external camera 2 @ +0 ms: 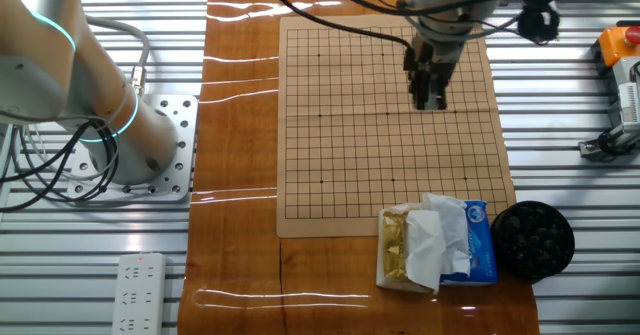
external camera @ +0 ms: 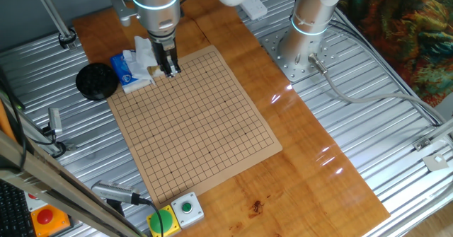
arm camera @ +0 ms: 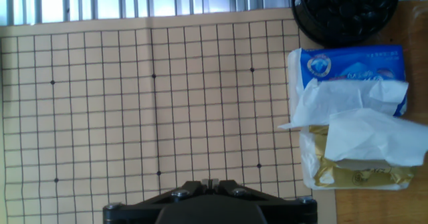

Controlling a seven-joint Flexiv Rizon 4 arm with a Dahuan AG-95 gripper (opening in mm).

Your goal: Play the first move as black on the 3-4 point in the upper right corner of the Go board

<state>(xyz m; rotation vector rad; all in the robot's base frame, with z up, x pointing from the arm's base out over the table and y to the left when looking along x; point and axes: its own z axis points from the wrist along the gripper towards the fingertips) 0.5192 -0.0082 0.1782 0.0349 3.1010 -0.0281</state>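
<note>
The board is a pale-tan wooden rectangle with a black grid, lying on the orange-brown tabletop; it also shows in the other fixed view and fills the hand view. No stone shows on it. My gripper hangs over the board's far left part, near the tissue packs, fingers pointing down. In the other fixed view the gripper is over the board's right-middle grid. In the hand view the gripper has its fingers pressed together; no stone shows between them. A black bowl of black stones stands off the board.
A blue tissue pack and a gold packet with loose white tissue lie beside the board next to the bowl. The arm's base is bolted beside the tabletop. A button box sits at the near corner.
</note>
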